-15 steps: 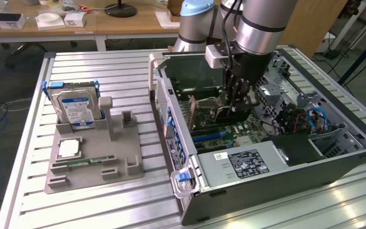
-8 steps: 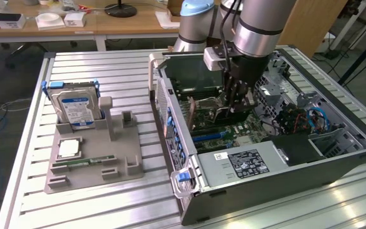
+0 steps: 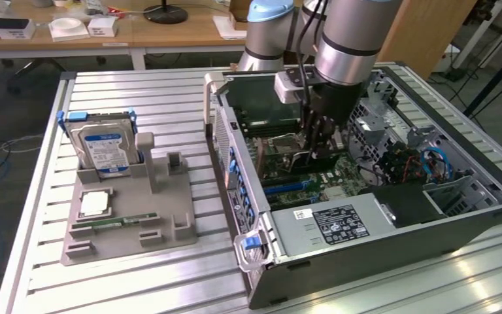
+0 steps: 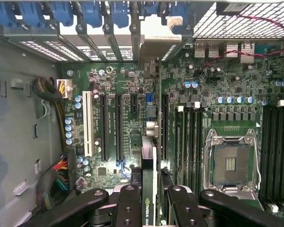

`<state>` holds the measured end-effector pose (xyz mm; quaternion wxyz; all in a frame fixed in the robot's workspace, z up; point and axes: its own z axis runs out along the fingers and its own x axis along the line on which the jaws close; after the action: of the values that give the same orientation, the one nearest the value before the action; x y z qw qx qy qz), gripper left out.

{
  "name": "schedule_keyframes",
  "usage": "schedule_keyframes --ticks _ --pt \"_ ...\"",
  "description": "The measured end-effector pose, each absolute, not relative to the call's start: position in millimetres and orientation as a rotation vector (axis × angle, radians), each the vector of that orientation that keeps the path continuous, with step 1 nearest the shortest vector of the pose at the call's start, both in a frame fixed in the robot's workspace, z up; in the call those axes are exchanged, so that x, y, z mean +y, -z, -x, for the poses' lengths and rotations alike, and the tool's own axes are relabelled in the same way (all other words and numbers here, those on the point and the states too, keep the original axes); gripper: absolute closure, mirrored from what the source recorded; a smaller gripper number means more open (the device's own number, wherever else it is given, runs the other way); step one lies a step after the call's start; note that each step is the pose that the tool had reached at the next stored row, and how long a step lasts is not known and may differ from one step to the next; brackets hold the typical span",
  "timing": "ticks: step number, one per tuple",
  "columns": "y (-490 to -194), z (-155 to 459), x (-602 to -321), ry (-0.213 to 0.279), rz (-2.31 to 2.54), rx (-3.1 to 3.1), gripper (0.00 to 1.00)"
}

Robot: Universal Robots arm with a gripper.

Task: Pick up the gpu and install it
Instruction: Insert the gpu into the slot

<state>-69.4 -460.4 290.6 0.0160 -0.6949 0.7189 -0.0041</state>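
Ribbed metal table (image 3: 146, 288), open computer case (image 3: 408, 255): the gpu (image 4: 149, 165) is down at a slot on the motherboard (image 4: 227, 85).
The gripper (image 4: 150, 201) is opening to release the card, set edge-on at the expansion slots (image 4: 118, 127). Installation is judged to be in hand, and a clean release at the slot is called for. Print on the power supply label (image 3: 334, 222) cannot be read.
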Motion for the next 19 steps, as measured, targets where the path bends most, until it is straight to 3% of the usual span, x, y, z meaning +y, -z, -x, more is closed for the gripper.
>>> schedule_keyframes --ticks 19 --pt "-274 79 -461 0.028 2.17 2.244 0.74"
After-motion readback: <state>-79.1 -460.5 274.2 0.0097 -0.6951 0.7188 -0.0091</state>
